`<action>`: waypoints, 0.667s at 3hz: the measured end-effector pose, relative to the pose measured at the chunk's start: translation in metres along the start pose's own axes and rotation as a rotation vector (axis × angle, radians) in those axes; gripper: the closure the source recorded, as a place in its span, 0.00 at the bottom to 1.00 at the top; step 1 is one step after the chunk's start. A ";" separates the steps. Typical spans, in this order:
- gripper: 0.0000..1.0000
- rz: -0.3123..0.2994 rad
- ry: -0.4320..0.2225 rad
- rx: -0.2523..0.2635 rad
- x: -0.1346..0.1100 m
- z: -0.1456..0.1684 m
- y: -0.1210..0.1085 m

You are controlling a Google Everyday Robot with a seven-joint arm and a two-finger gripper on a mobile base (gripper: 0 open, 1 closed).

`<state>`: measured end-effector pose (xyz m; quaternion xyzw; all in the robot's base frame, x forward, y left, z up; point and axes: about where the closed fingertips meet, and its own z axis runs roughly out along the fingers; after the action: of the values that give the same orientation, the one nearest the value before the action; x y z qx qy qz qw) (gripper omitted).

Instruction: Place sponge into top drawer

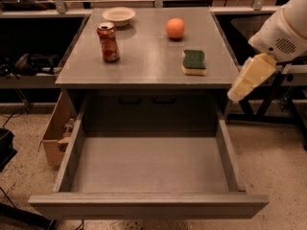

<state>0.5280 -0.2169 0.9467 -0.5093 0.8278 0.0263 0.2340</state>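
Note:
The sponge (194,61), dark green on top with a pale yellow base, lies flat on the right part of the grey table top (144,61). The top drawer (148,206) is pulled fully out below the table, and its flat grey bottom is bare. My cream gripper (247,79) hangs at the table's right edge, angled down and to the left. It is to the right of the sponge, apart from it, and holds nothing.
A red soda can (108,42) stands at the table's left. A white bowl (119,16) is at the back left and an orange (175,28) at the back middle. A dark panel with two small handles (144,99) sits behind the drawer. A cardboard box (53,135) stands on the floor at the left.

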 end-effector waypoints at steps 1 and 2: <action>0.00 0.184 -0.002 -0.014 -0.021 0.043 -0.057; 0.00 0.342 0.049 -0.026 -0.048 0.088 -0.100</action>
<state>0.6631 -0.2009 0.9079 -0.3645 0.9074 0.0638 0.1991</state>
